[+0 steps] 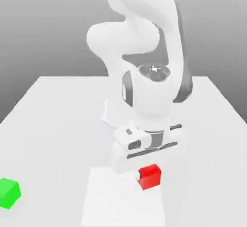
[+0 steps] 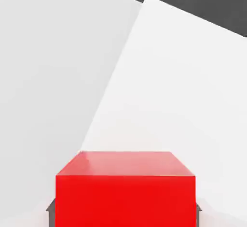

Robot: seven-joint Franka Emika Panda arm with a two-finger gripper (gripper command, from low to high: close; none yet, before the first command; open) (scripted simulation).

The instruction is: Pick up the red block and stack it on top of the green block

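Now I am in the grasping step. My fingers (image 2: 49,205) show as dark tips hard against both sides of the red block (image 1: 150,176), so I judge them closed on it, though it rests on the counter (image 1: 58,120) at the lower centre of the exterior view. The green block (image 1: 9,192) sits well apart at that view's lower left. Next I must lift straight up, carry the red block across, and lower it squarely onto the green one.
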